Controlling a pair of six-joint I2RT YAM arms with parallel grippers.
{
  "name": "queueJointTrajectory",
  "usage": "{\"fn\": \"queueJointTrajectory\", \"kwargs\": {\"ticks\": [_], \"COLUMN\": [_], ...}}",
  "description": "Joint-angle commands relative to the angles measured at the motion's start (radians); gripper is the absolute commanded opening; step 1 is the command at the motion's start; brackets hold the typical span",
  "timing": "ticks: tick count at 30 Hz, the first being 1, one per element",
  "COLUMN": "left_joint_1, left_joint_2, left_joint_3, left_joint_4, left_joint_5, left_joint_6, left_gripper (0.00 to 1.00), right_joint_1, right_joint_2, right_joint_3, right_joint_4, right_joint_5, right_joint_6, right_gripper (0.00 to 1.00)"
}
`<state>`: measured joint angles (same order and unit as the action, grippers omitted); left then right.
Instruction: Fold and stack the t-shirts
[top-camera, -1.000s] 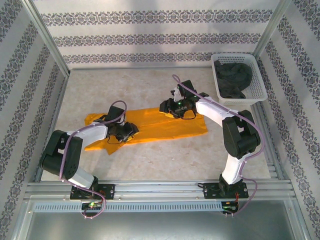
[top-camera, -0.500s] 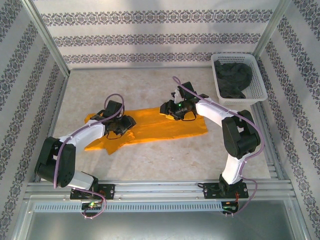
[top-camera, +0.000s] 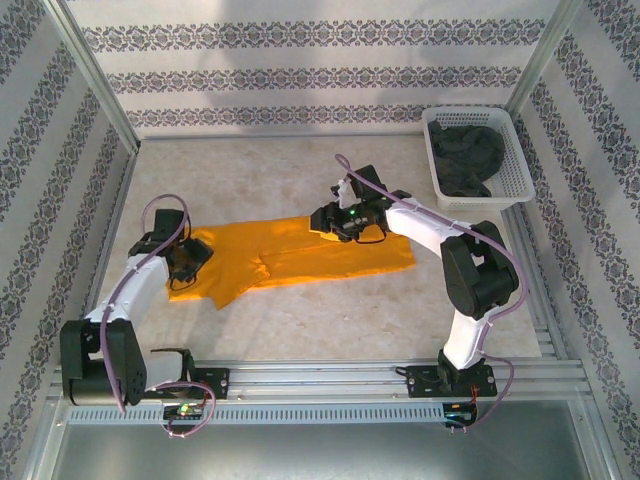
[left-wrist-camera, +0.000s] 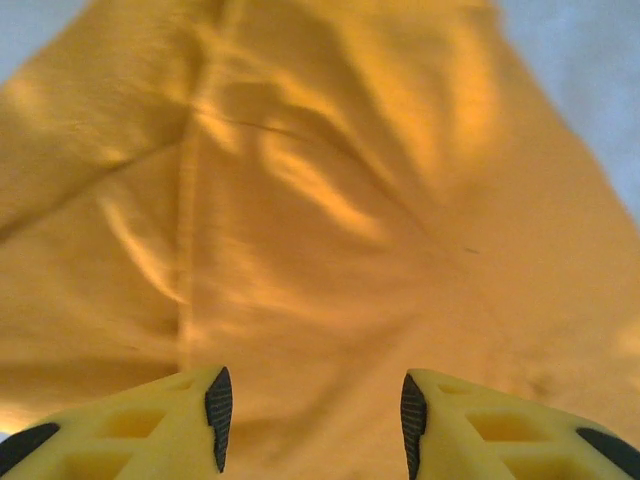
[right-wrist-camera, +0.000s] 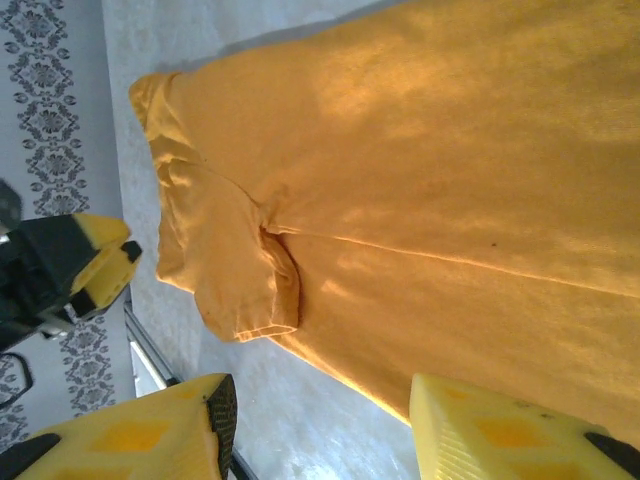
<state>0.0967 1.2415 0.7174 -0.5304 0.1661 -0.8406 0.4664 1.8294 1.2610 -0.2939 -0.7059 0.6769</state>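
The mustard-orange t-shirt (top-camera: 300, 255) lies spread flat across the middle of the table, long side left to right. My left gripper (top-camera: 192, 256) hovers over its left end, open, with only orange cloth (left-wrist-camera: 330, 200) below the gap between the fingertips (left-wrist-camera: 310, 415). At the shirt's far edge, right of centre, my right gripper (top-camera: 326, 221) is open and holds nothing (right-wrist-camera: 315, 425). From that wrist I see the shirt (right-wrist-camera: 430, 150) with one short sleeve (right-wrist-camera: 235, 275) folded beside the body. The dark charcoal t-shirt (top-camera: 466, 155) lies crumpled in the basket.
A white lattice basket (top-camera: 500, 192) stands at the back right corner. Patterned walls and metal frame posts enclose the table on three sides. Bare table runs in front of the shirt and behind it. The left gripper (right-wrist-camera: 85, 262) appears at the left of the right wrist view.
My left arm has swung further out to the shirt's left end, and its jaws have widened. The shirt's left part now lies flatter. The right gripper shifted slightly left.
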Motion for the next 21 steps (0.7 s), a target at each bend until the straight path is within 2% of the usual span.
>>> {"fn": "queueJointTrajectory", "kwargs": {"ticks": [1, 6, 14, 21], "left_joint_1": [0.062, 0.102, 0.127, 0.127], "left_joint_2": [0.041, 0.121, 0.167, 0.157], "left_joint_3": [-0.030, -0.026, -0.045, -0.046], "left_joint_4": [0.047, 0.088, 0.185, 0.186], "left_joint_5": [0.071, 0.090, 0.133, 0.179], "left_joint_6": [0.101, 0.173, 0.189, 0.177], "left_gripper": [0.49, 0.48, 0.45, 0.42], "right_joint_1": [0.010, 0.030, 0.037, 0.037], "right_joint_2": [-0.006, 0.014, 0.007, 0.013], "right_joint_3": [0.031, 0.053, 0.031, 0.029], "right_joint_4": [0.046, 0.085, 0.089, 0.090], "right_joint_5": [-0.066, -0.156, -0.149, -0.135], "right_joint_6": [-0.013, -0.005, 0.006, 0.010], "right_gripper": [0.50, 0.51, 0.51, 0.51]}}
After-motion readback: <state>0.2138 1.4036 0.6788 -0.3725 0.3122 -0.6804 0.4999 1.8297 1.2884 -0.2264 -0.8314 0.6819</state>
